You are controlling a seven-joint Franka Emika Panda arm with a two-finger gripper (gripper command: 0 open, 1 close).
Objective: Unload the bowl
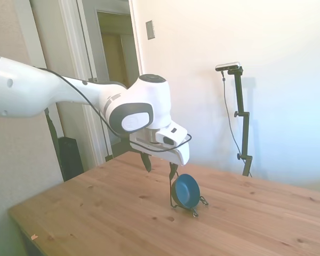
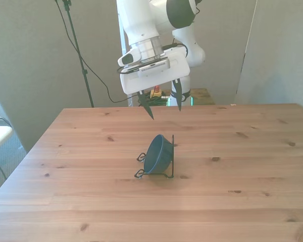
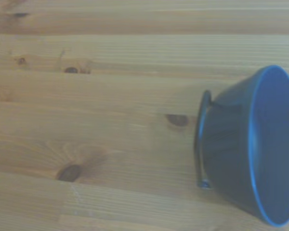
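bowl (image 2: 156,153) on edge in wire stand (image 2: 170,156), mid-table (image 2: 242,201).

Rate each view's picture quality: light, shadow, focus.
Side view: washed out, the wall behind nearly blown white, bowl still clear. Front view: even light and sharp, with a faint shadow under the bowl and stand. Wrist view: soft focus, bowl edges blurred and cut off at the frame edge.

A small round bowl (image 1: 186,191) (image 2: 157,154) (image 3: 250,144), dark teal-blue, smooth and plain, stands tipped up on its edge near the middle of a wooden table (image 2: 232,171). It leans in a thin black wire stand (image 2: 170,156), with its open side turned toward the front view's left.
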